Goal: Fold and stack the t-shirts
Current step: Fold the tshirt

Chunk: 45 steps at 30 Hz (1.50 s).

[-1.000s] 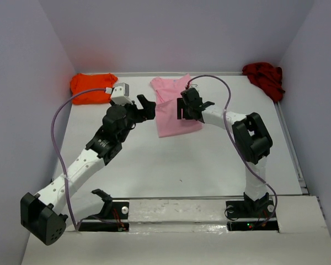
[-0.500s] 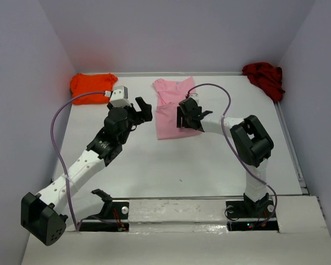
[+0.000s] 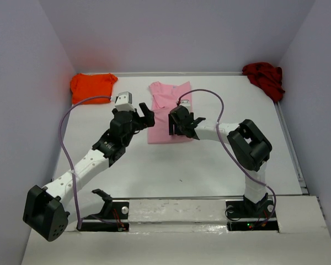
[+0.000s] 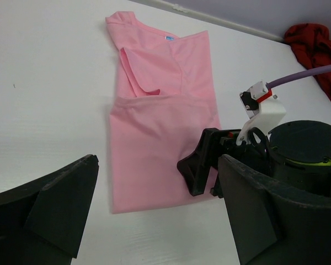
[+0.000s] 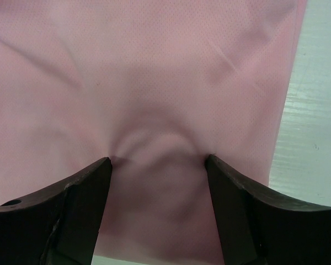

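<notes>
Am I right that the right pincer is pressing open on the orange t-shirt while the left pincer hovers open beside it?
Not quite: the right wrist view shows the right pincer pressing open on the pink t-shirt, not the orange one. The left pincer does hover open beside it.

We see a white table (image 3: 171, 165) closed in on three sides by plain pale lavender walls: a back wall (image 3: 176, 33), a left wall (image 3: 22, 110) and a right wall (image 3: 320, 121). A thin pale rail (image 3: 291, 146) runs along the table's right side, and a scuffed white strip (image 3: 176, 208) lies across its near edge. The light is soft and even, with faint shadows and a reddish tint on the back wall near the far left corner.
</notes>
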Available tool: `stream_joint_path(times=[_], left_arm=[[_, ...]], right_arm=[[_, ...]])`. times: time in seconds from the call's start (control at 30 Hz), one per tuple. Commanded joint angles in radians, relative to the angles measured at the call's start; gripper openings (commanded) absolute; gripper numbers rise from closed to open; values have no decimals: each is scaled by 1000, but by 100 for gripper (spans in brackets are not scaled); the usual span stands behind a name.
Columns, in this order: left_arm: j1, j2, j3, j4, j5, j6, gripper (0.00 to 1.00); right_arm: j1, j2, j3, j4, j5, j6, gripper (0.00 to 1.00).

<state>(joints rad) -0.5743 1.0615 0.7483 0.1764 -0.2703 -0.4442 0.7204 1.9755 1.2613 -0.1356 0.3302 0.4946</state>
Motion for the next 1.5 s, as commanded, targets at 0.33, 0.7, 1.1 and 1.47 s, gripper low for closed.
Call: stream_joint_path(times=[0.33, 0.7, 1.1, 1.47], left_arm=[[2, 15, -184, 250, 86, -77, 99], [2, 60, -320, 301, 187, -211, 99], [42, 212, -426, 466, 313, -356, 99], [79, 250, -418, 457, 299, -307, 99]], right_arm=[[5, -124, 138, -147, 122, -77, 80], [5, -328, -37, -187, 210, 31, 82], [5, -435, -430, 28, 61, 183, 81], [-16, -417, -436, 106, 50, 162, 80]])
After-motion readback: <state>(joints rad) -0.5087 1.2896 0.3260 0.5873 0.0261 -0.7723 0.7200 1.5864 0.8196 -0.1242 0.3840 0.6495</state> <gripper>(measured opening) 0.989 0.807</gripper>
